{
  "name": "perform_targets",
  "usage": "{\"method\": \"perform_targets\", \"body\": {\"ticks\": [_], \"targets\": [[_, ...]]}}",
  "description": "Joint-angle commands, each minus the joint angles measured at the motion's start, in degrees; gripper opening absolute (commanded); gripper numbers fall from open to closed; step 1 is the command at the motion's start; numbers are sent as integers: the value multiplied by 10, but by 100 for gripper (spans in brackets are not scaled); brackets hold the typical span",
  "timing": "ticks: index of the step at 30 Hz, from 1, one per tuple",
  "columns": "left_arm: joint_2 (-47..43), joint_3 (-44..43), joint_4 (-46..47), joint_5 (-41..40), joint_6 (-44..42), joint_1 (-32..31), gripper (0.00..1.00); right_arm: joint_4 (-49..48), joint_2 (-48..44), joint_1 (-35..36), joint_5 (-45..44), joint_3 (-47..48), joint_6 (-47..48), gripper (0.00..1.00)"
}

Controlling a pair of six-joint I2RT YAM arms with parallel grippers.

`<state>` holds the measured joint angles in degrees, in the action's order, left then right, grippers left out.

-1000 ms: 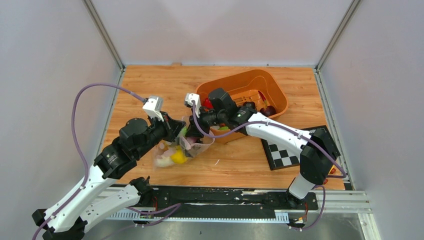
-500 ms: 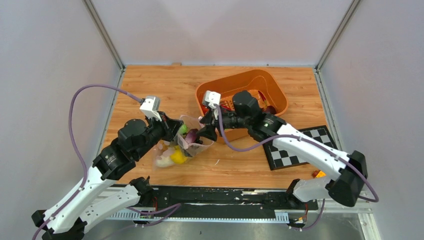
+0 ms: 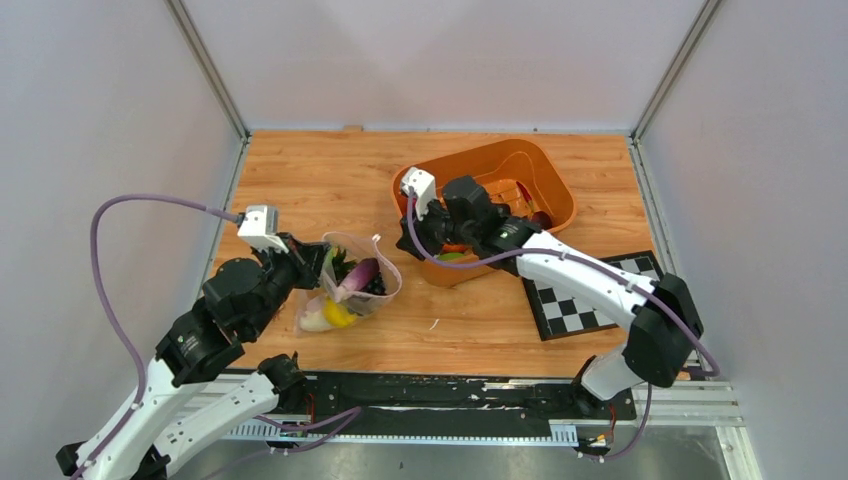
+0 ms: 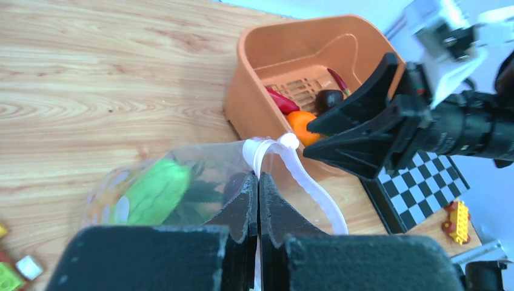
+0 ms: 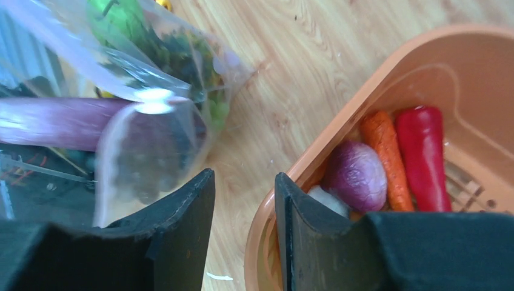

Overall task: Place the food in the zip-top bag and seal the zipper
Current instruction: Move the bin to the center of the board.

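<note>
The zip-top bag [image 3: 352, 290] lies left of centre with its mouth open toward the tub. It holds a purple eggplant [image 3: 361, 274], a yellow lemon [image 3: 339, 316], a white radish [image 3: 318, 322] and green pieces [image 4: 155, 189]. My left gripper [image 3: 320, 258] is shut on the bag's mouth edge [image 4: 259, 179], by the zipper [image 4: 306, 179]. My right gripper [image 3: 406, 240] is open and empty, astride the orange tub's near rim [image 5: 339, 139]. The bag [image 5: 151, 121] and the eggplant [image 5: 60, 121] show to its left. More food lies in the tub: red pepper [image 5: 424, 151], carrot [image 5: 383, 151], purple onion [image 5: 357, 176].
The orange tub [image 3: 545, 165] stands at back right; an orange [image 4: 300, 121] and a dark piece [image 4: 330, 98] also lie in it. A checkerboard [image 3: 575, 300] lies right of it, with a yellow-red block [image 4: 457, 221] beyond. Grey walls enclose the table.
My right gripper left the eggplant in the bag, opened and drew back to the tub rim. My left gripper moved left, pulling the bag's mouth edge with it.
</note>
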<state>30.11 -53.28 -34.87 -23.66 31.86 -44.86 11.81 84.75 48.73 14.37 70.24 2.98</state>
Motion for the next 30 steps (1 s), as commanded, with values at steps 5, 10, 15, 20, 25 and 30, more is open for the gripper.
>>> {"method": "perform_targets", "body": {"ticks": [5,10,15,20,25,30], "targets": [[-41,-33,-13,-77,5,-1,0,-11,64,0,67,51,-51,38],[-31,-33,0,-49,0,-1,0,24,119,1,37,81,-51,39],[-13,-36,13,-11,-9,-1,0,53,135,-8,-79,87,-52,45],[5,-41,21,18,-16,-1,0,45,119,-39,-98,58,-67,45],[30,-50,32,55,-25,-1,0,0,74,-53,-44,15,-53,48],[58,-84,18,116,-80,-1,0,-106,-18,-58,46,-67,-10,54]]}}
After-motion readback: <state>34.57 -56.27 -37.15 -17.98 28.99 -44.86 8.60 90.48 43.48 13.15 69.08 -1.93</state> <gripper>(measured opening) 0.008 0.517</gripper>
